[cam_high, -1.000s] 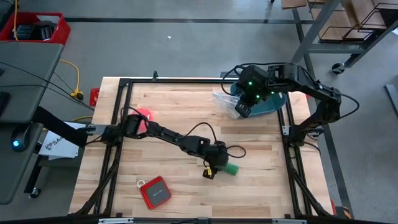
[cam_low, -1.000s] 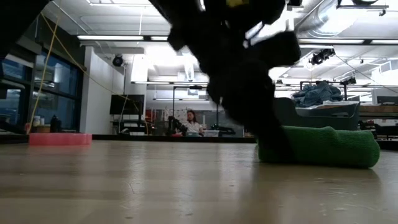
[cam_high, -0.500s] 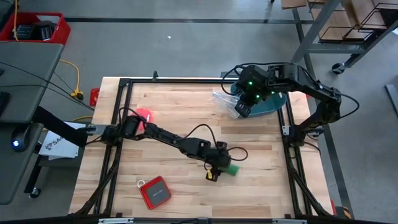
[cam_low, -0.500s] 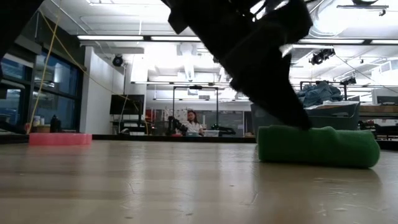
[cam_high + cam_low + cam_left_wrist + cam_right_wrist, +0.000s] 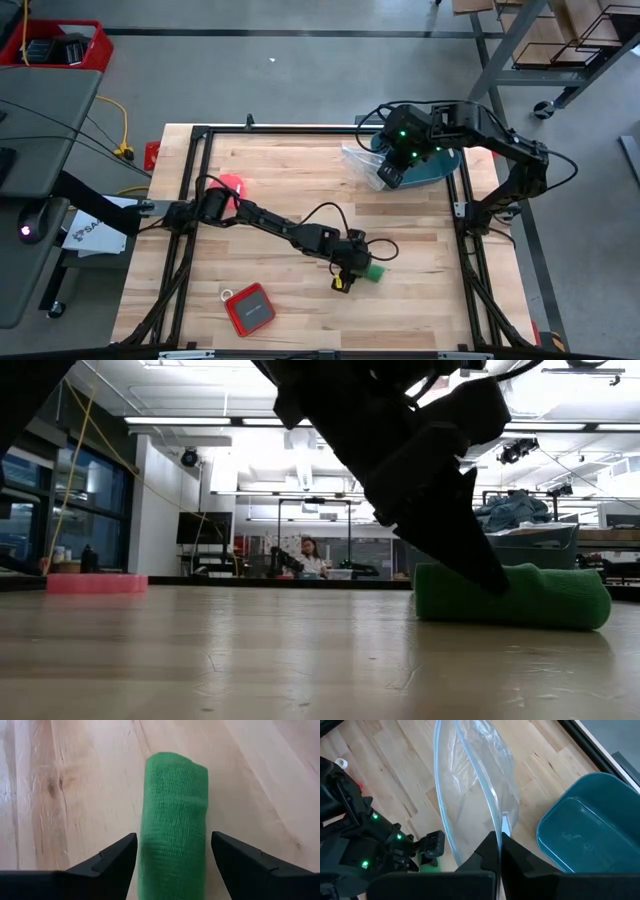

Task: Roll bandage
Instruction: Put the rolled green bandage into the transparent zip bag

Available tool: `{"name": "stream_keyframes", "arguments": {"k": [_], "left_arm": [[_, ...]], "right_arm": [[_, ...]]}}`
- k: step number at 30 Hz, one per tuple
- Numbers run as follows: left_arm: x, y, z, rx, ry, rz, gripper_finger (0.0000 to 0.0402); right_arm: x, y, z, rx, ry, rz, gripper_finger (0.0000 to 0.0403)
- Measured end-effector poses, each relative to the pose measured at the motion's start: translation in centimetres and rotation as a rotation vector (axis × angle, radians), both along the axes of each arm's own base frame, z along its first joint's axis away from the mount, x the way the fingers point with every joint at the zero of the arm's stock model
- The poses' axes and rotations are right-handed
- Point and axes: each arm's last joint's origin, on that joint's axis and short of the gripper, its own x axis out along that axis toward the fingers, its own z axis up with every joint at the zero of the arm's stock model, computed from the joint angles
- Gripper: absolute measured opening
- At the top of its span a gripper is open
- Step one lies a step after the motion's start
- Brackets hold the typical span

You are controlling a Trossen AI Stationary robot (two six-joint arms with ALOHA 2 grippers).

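Green fabric, rolled into a short cylinder, was the bandage (image 5: 373,271), and in the high view it lay on the wooden table (image 5: 300,180) in the near right part, beside the left gripper (image 5: 352,268), whose arm reached across from the left side. A red flat box (image 5: 248,307) lay nearer to the front edge, well apart from the roll, and a pink-red ring (image 5: 231,186) lay by the left arm's base. The right gripper (image 5: 390,172) was at the far right corner, over a clear plastic bag (image 5: 362,163) and next to a teal tub (image 5: 430,165). In the low view the bandage (image 5: 520,596) lay on its side on the table, and the dark left gripper (image 5: 440,500) stood in front of its left end; a person sat far behind in the room. In the left wrist view the two fingers (image 5: 112,860) were spread wide on both sides of the bandage (image 5: 172,820), not touching it. In the right wrist view the right gripper (image 5: 499,842) was clenched on the clear plastic bag (image 5: 470,785), with the teal tub (image 5: 585,825) just beside.
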Motion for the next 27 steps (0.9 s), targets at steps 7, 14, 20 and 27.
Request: {"name": "stream_keyframes", "arguments": {"k": [7,14,20,27], "left_arm": [[-0.1,-0.2,0.0,-0.005,0.006,-0.019,0.0213],[-0.3,-1.0,0.3,-0.128,0.026,0.028,0.0026],[-2.0,-0.7,5.4,-0.157,0.03,-0.018,0.0027],[-8.0,0.8,17.9,-0.143,-0.138,-0.064,0.0027]], "right_arm": [[0.1,0.0,0.0,-0.001,-0.004,0.0,0.0],[0.0,0.0,0.0,0.0,-0.002,-0.001,0.0],[-0.2,0.0,-0.1,-0.001,0.023,0.008,0.0],[-0.4,-0.4,-0.2,0.001,0.045,0.037,0.0]]}}
